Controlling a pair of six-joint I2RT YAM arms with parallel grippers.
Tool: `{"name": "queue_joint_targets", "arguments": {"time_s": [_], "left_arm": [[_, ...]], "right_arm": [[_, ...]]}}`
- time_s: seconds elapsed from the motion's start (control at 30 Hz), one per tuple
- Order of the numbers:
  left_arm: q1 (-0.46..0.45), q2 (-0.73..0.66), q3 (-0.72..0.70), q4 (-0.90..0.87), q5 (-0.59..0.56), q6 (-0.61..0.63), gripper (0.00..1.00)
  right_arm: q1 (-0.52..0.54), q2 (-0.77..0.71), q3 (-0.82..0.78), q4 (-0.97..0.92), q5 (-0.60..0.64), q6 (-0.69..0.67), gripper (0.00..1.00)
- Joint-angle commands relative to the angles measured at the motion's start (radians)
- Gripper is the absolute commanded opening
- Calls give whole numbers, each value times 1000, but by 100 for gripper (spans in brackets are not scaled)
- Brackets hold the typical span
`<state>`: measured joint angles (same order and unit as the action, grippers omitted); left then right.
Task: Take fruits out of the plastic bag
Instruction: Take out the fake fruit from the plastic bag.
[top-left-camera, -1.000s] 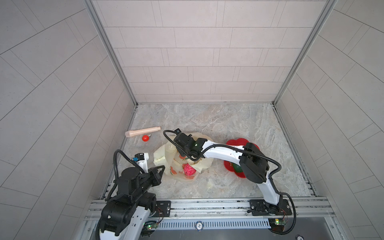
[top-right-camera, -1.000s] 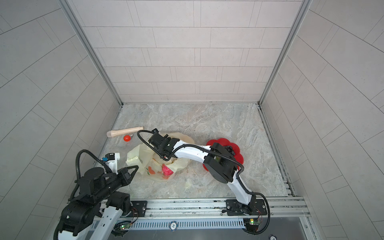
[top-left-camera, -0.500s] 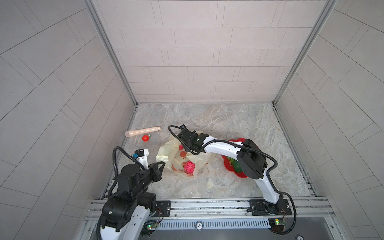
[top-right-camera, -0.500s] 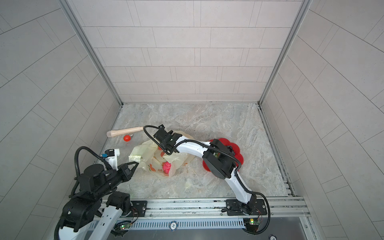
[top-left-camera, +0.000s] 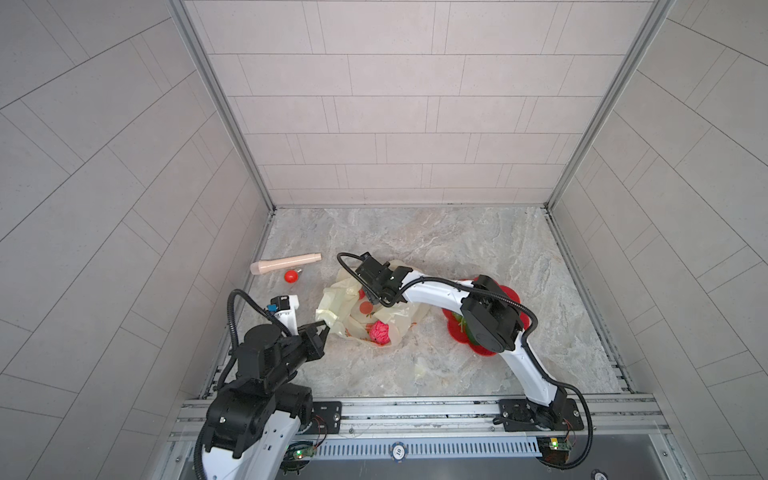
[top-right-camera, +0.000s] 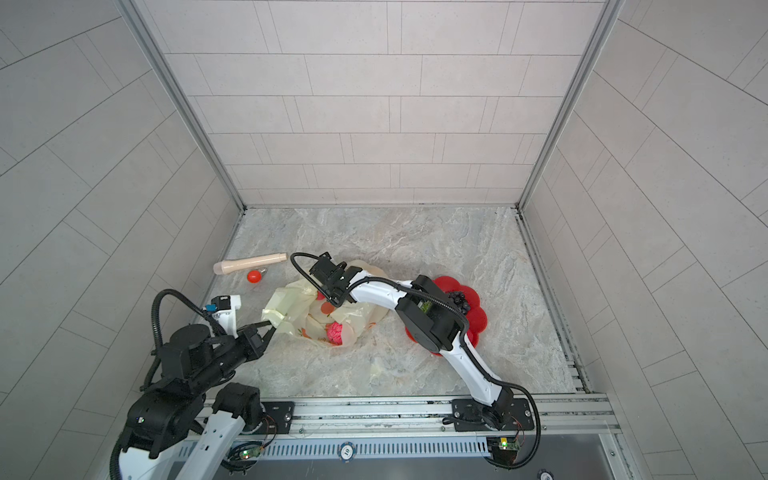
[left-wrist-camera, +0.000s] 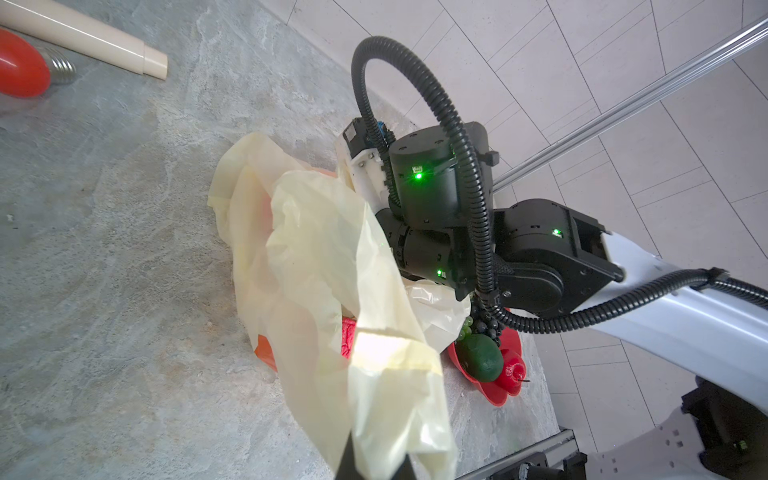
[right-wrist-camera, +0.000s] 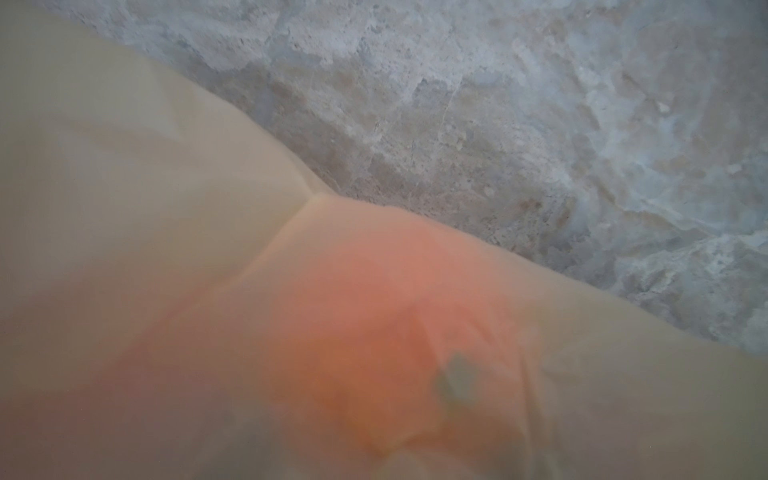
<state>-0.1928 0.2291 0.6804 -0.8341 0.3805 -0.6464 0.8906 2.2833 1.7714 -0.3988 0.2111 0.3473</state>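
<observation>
My left tool (top-left-camera: 321, 331) is gripping the plastic bag (top-left-camera: 340, 300) on the tabletop (top-left-camera: 415, 365). My right tool (top-left-camera: 376, 297) is reaching inside, and I cannot tell its width. My left wrist view is showing the green oval fruit (left-wrist-camera: 482, 357) on the red plate (left-wrist-camera: 496, 392); overhead, my right arm (top-left-camera: 432, 291) is mostly covering it.

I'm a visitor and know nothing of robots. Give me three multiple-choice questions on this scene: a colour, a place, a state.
1. What colour is the flower-shaped plate?
A. blue
B. red
C. white

2. Where is the pink wrinkly fruit?
A. on the plate
B. on the wall
C. in the plastic bag

3. What are the left arm's jaws doing?
A. shut on the plastic bag's edge
B. standing wide open
C. gripping the plate

Answers:
1 B, its petals show red in both top views.
2 C, the bag's film surrounds it.
3 A, the left wrist view shows bag film pinched between them.
</observation>
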Motion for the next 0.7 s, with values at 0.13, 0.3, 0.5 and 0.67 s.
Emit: {"name": "queue_joint_targets", "arguments": {"time_s": [0.13,0.3,0.5,0.67], "left_arm": [[2,-5,5,25,-11,12,2],[1,3,7,24,-8,16,2],[2,-4,7,24,-10,18,2],[1,-10,6,25,-18,14,2]], "right_arm": [[-28,-29,-100,201,-55,62,74],[-34,-22,-100,254,-44,108,73],[-33,-38,-101,291,-58,108,68],[-27,-75,-109,265,-61,64,53]]}}
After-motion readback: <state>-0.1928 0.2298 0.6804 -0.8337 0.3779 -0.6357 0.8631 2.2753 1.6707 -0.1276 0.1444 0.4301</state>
